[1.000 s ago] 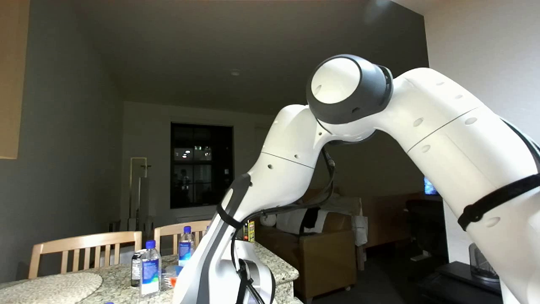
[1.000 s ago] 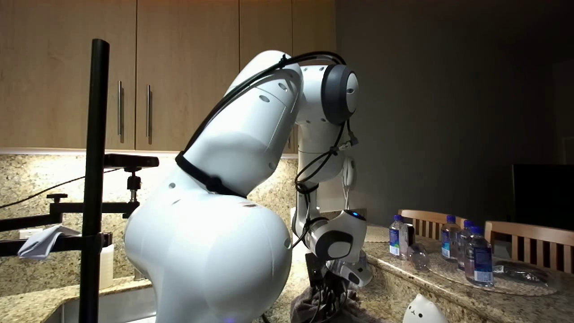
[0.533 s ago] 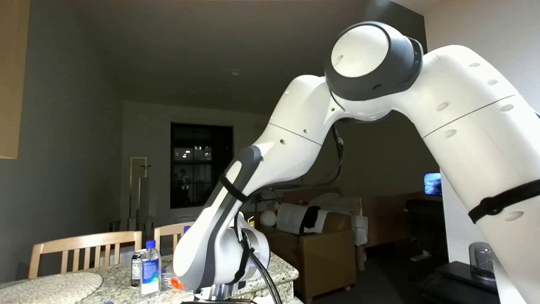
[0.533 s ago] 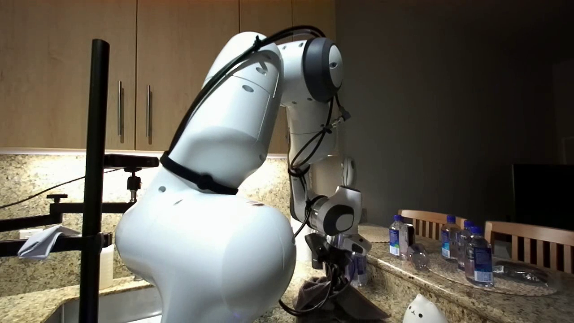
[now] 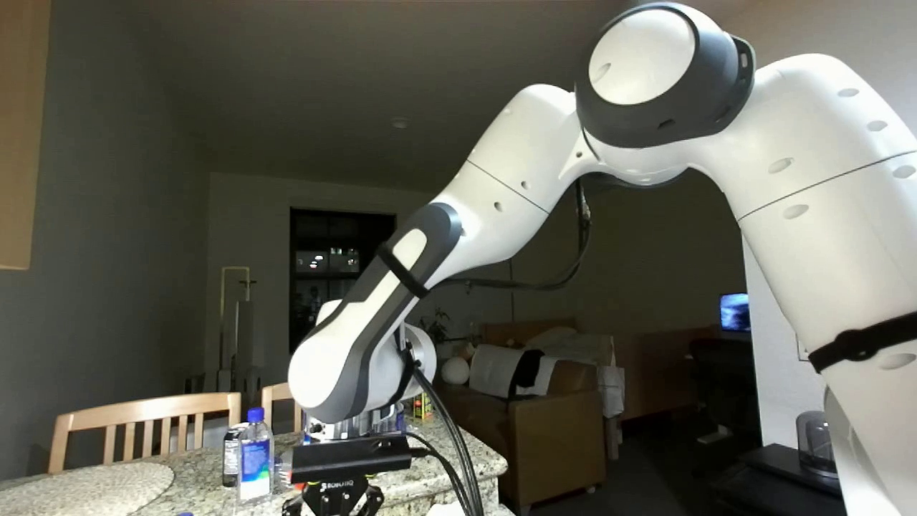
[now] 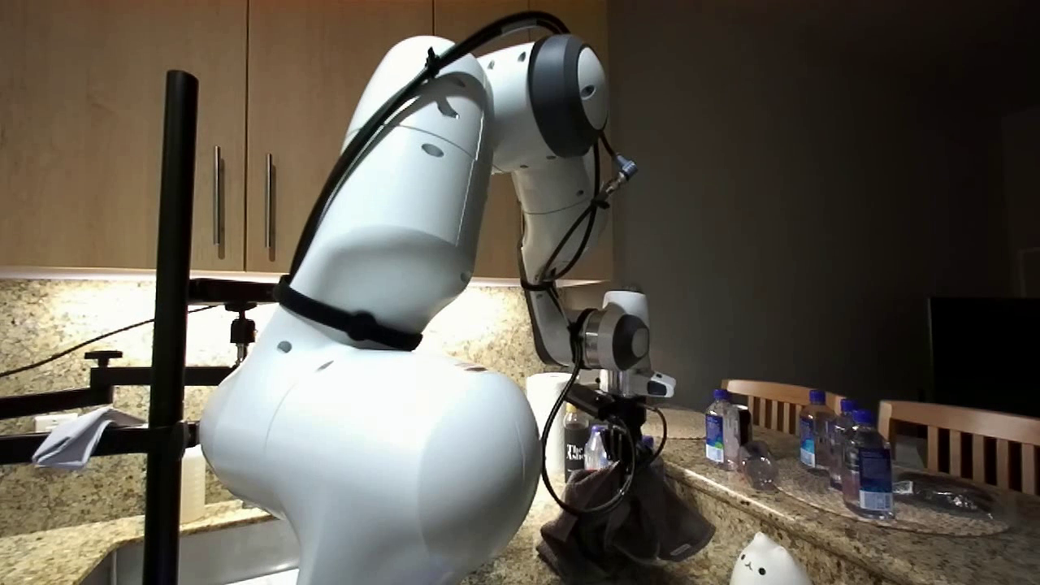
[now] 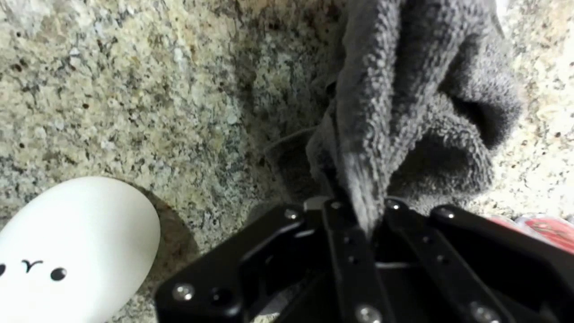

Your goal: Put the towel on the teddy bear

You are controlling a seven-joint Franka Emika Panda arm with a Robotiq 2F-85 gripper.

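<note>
My gripper [image 7: 365, 208] is shut on a pinched fold of the grey towel [image 7: 417, 89]. In an exterior view the towel [image 6: 626, 524] hangs bunched below the gripper, over the lower granite counter. I cannot tell whether its lowest part touches the counter. In an exterior view only the top of the gripper [image 5: 334, 498] shows at the bottom edge. A white rounded figure with a small drawn face [image 7: 85, 242] stands to the left of the gripper in the wrist view. It also shows in an exterior view [image 6: 768, 562], cut by the bottom edge. No other teddy bear shows.
A raised granite ledge [image 6: 780, 520] with several water bottles [image 6: 868, 471] runs beside the counter. A paper towel roll [image 6: 546, 406] and a dark bottle [image 6: 575, 443] stand behind the towel. A red and white item [image 7: 551, 229] lies right of the gripper. A black pole [image 6: 171, 325] stands near the sink.
The arm has risen and drawn back, and the wrist has turned so the gripper points more downward. The towel has come up with the gripper and now hangs from it.
</note>
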